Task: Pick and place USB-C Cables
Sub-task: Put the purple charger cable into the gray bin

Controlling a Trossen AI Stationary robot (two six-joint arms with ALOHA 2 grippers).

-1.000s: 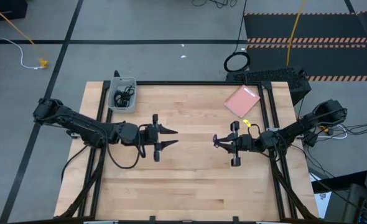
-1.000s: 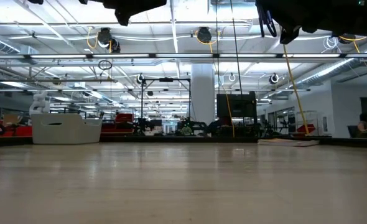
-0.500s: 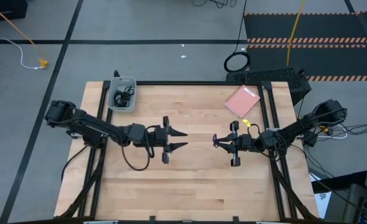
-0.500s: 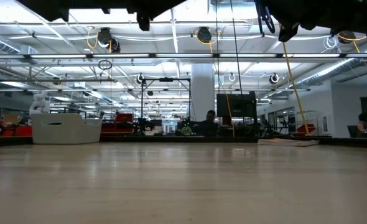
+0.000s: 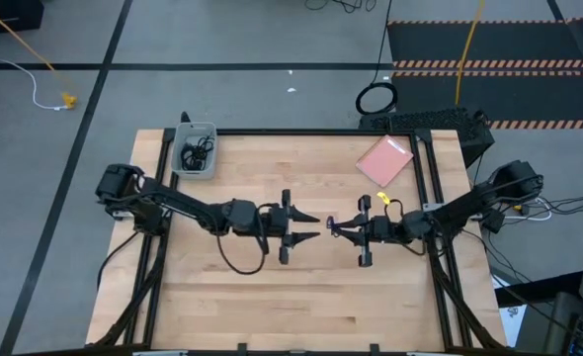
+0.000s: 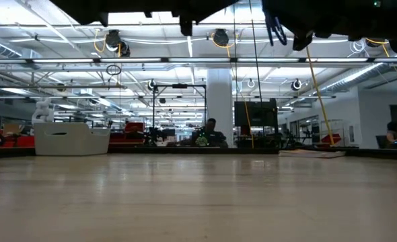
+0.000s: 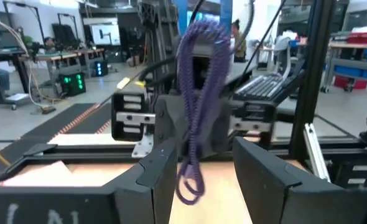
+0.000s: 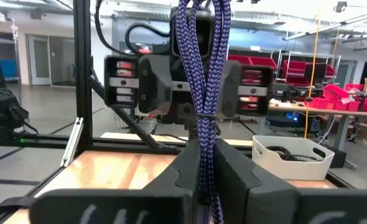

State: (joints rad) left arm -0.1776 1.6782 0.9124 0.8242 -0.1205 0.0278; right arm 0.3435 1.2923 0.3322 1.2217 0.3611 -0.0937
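Both grippers meet nose to nose above the table (image 5: pixel 301 297) centre: left gripper (image 5: pixel 306 225) part open and empty, right gripper (image 5: pixel 333 225) clamped on the blue-purple cable (image 8: pixel 202 93). 2 black cables (image 5: pixel 195 153) lie coiled in the white bin (image 5: pixel 197 130) at the far-left corner.

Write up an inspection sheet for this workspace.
Surface: wooden table in a black frame.
Job's things: blue-purple cable hangs from the right gripper; black cables lie in the grey bin at the far left corner.
Clutter: pink square near the far right corner.
Grippers: right gripper shut on the blue-purple cable above mid-table; left gripper open, facing it closely.
Cables: robot wiring loops under the left arm.
Surroundings: person beyond the table.
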